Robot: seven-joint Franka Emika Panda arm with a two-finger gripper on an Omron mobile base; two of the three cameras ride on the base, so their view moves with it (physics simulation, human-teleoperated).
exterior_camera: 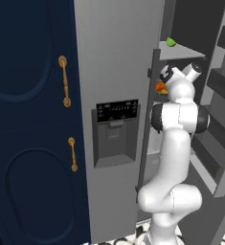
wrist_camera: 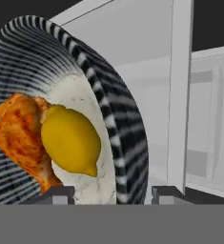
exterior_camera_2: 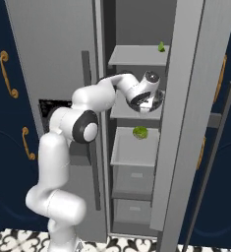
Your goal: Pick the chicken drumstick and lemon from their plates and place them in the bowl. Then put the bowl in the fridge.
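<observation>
Ribbed metallic bowl (wrist_camera: 111, 109) with speckled matt inside; smooth glossy lemon (wrist_camera: 70, 139); brushed-steel fridge (exterior_camera: 116, 57) door.

1. Round ribbed bowl (wrist_camera: 111, 114): dark grey-black wall striped with thin pale lines; inside pale, faintly speckled.
2. Oval lemon (wrist_camera: 70, 140): plain bright yellow.
3. Roasted chicken drumstick (wrist_camera: 20, 136): mottled orange-brown, redder in patches.
4. Tall stainless-steel fridge (exterior_camera: 116, 52): flat mid grey door; black dispenser panel (exterior_camera: 116, 111); pale grey inner shelves (exterior_camera_2: 136, 150).
5. Small fruit on top shelf (exterior_camera_2: 161, 47): bright green.
6. Rounded item on lower shelf (exterior_camera_2: 140, 132): yellow-green.
7. Panelled cabinets (exterior_camera: 30, 119): deep navy; handles (exterior_camera: 64, 81) gold.
8. Floor tiles (exterior_camera_2: 18, 241): black-and-white ornament.
</observation>
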